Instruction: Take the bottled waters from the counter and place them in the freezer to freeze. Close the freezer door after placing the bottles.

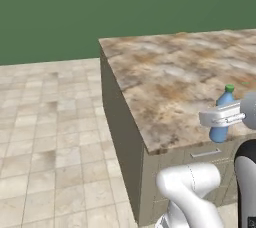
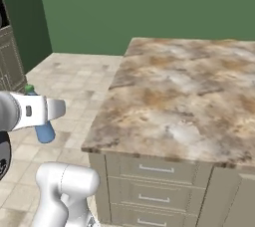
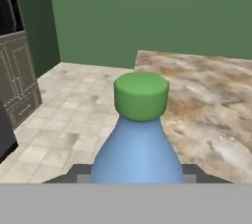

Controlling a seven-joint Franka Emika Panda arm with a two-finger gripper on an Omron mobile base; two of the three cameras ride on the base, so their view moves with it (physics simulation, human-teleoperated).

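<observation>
Right in front of the hand camera I see the blue-tinted bottle (image 3: 138,152) with its green cap (image 3: 141,95), upright and clamped between the closed fingers of my gripper (image 1: 216,117). Beside the gripper and below it lies the marbled counter (image 2: 184,96), with beige drawers (image 2: 154,171) under its edge. Beyond the bottle I see tiled floor (image 3: 74,120) and a green wall (image 3: 147,12); dark panelled cabinets (image 3: 17,80) stand off to one side. My arm reaches out level. I cannot read any label.
</observation>
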